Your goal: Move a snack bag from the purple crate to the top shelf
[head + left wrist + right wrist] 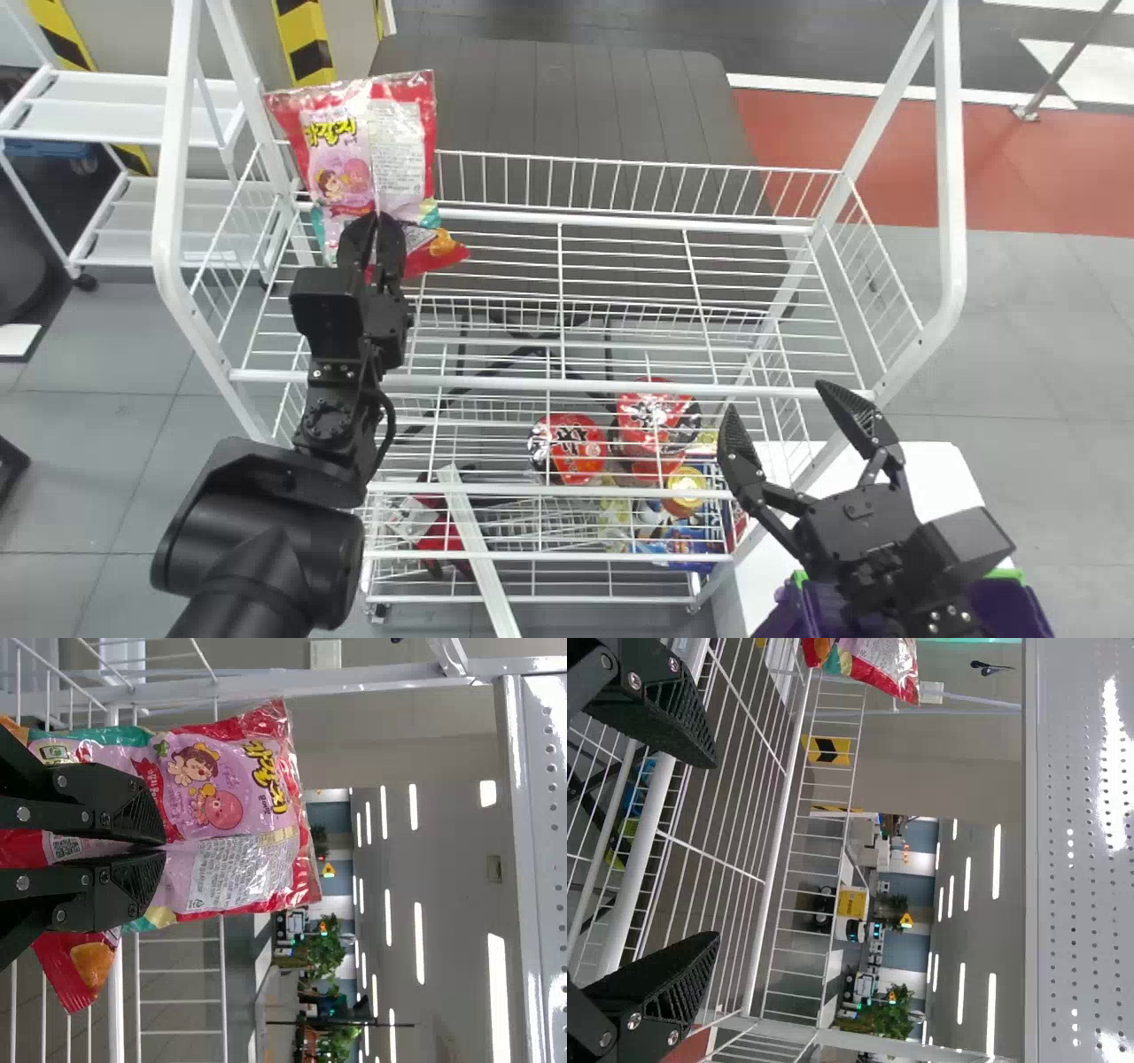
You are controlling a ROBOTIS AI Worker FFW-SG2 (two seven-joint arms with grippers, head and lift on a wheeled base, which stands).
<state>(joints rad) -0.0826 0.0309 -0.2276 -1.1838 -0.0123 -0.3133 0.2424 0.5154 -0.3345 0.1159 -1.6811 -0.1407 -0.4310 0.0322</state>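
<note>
Head cam: above, facing fwd/down; wrist cams: closer, turned sideways; all share top shelf [496, 383].

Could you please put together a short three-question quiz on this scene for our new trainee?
1. True or false: the left gripper has its fingers closed on a pink-and-red snack bag.
2. Multiple choice: the fingers of the right gripper are (a) pressed together, (b) closed on the bag, or (c) apart with nothing between them.
3. Fill in the blank: in the head view, the held bag is toward the ____ end of the top shelf.
Key: 1. true; 2. c; 3. left.
</note>
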